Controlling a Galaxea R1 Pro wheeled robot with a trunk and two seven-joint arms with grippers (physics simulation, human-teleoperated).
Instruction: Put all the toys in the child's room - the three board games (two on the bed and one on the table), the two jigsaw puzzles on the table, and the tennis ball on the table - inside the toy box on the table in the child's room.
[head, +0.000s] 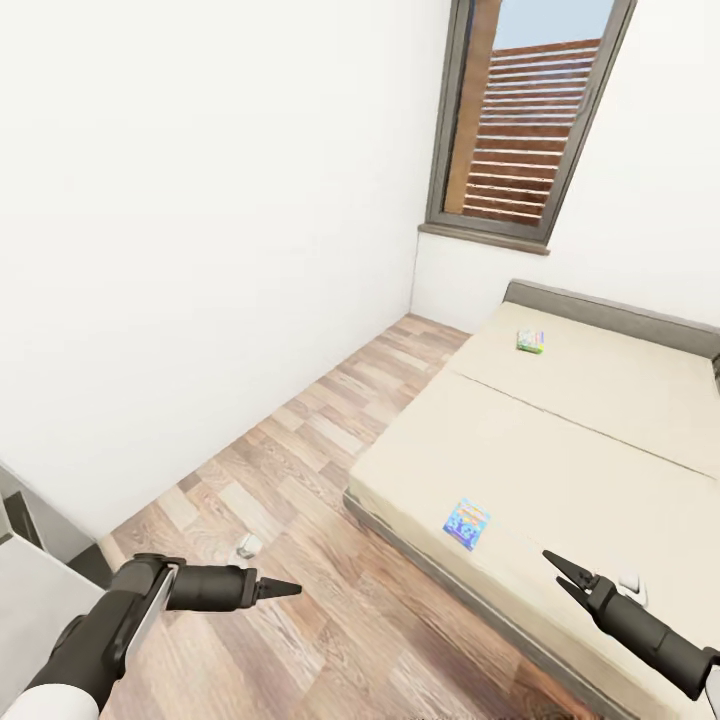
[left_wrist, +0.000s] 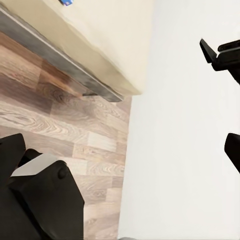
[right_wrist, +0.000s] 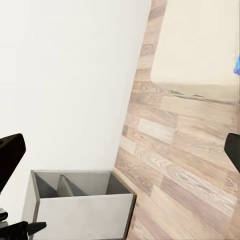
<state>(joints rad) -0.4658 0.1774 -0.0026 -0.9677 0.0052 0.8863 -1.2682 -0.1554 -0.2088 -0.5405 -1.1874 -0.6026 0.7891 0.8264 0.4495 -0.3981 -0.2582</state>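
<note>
I see my left gripper (head: 290, 589) open wide over the wood-plank floor (head: 330, 620), holding nothing, and my right gripper (head: 558, 572) with its fingers slightly parted, empty, above the near edge of the smooth cream bed (head: 560, 440). A flat blue-printed board game (head: 466, 523) lies on the mattress just beyond and left of the right gripper, and a second greenish board game (head: 530, 341) sits well ahead past the seam, its print too small to read. A small pale shape near the left gripper is unclear, and in the right wrist view a grey open cabinet (right_wrist: 80, 210) is cut off.

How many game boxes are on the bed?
2. A blue board game lies near the bed's closer edge, and a green-yellow board game lies by the far end, near the headboard.
</note>
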